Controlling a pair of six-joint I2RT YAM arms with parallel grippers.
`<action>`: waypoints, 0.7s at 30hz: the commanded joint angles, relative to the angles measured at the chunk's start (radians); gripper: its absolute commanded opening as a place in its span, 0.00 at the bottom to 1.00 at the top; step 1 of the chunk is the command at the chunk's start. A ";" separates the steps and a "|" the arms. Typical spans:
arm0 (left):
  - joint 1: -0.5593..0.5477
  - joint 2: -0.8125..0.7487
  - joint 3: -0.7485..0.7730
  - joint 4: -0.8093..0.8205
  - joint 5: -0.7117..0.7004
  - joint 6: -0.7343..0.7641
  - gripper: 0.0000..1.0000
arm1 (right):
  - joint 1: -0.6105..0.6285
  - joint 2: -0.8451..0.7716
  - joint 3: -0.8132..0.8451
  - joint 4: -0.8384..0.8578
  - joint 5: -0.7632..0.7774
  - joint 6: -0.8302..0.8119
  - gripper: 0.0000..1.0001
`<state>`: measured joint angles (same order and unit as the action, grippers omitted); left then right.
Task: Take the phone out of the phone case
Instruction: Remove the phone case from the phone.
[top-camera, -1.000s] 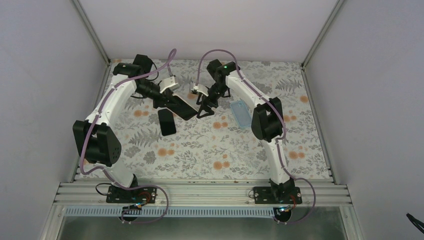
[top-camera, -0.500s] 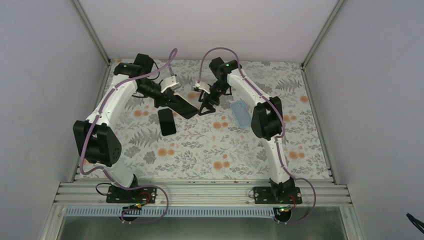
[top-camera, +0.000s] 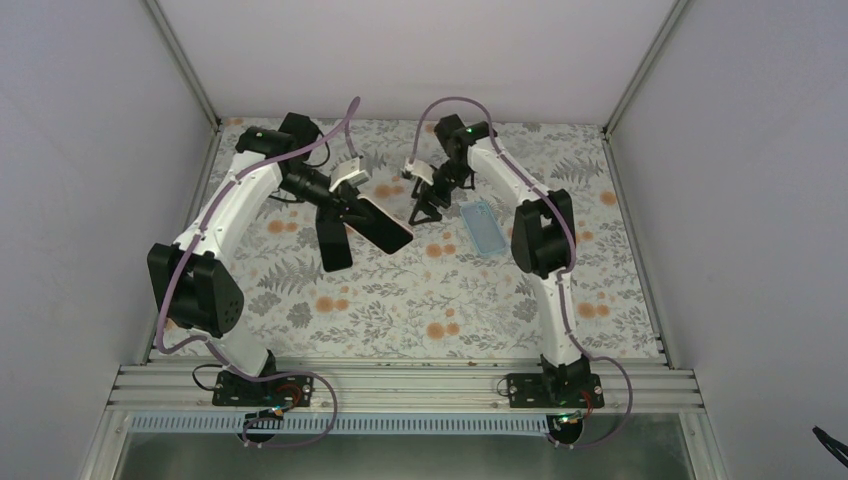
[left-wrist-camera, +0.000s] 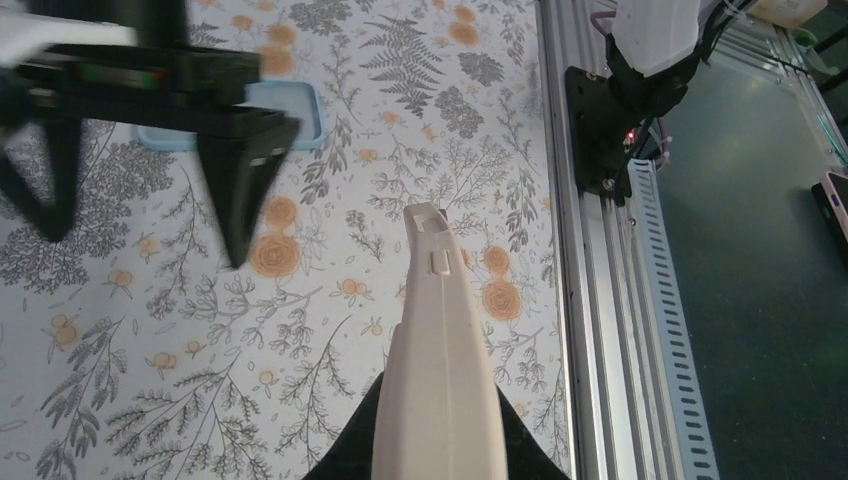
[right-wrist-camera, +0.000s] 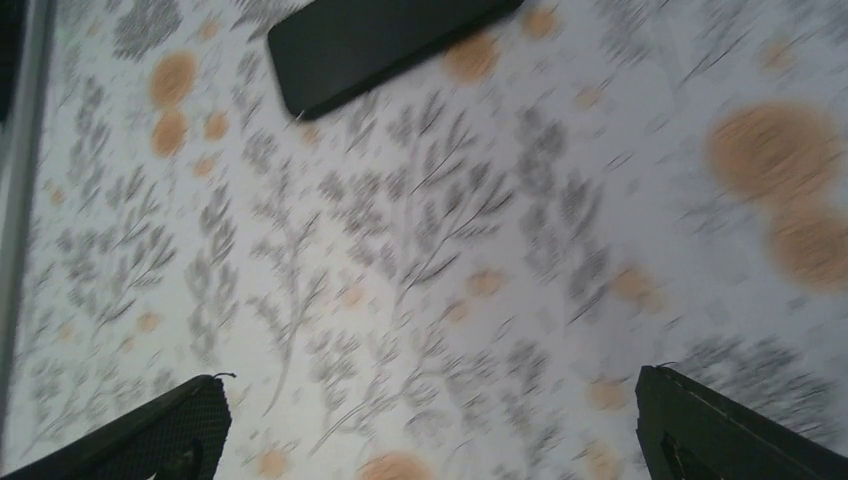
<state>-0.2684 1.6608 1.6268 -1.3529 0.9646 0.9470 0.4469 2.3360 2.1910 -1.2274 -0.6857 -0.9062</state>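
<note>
Floral table (top-camera: 420, 300), plain white walls, and we join it late in the play. Left end effector (top-camera: 340, 203) is clamped tight on one end of a cream phone case (left-wrist-camera: 437, 380), holding it tilted and clear of the table. Right end effector (top-camera: 425, 208) hangs near the case's free end, spread wide and gripping nothing. Just below the raised case, a bare black phone (top-camera: 335, 245) lies flat on the table. The phone to take out looks to me still in the raised case, and the job not yet done. From overhead the case shows a dark face, the phone's screen. Over on the right, a light blue case (top-camera: 482, 226) lies flat, apart from the action.
</note>
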 joint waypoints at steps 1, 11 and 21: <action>0.005 -0.020 0.029 -0.006 0.028 0.017 0.02 | -0.021 -0.179 -0.208 -0.044 -0.040 -0.081 1.00; 0.005 -0.001 0.030 -0.005 0.005 0.018 0.02 | 0.002 -0.401 -0.453 -0.003 -0.140 -0.073 1.00; 0.005 0.005 0.029 -0.005 0.014 0.015 0.02 | 0.007 -0.386 -0.439 0.053 -0.178 -0.028 0.98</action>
<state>-0.2657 1.6646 1.6272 -1.3567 0.9241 0.9501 0.4446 1.9305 1.7287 -1.1969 -0.8043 -0.9558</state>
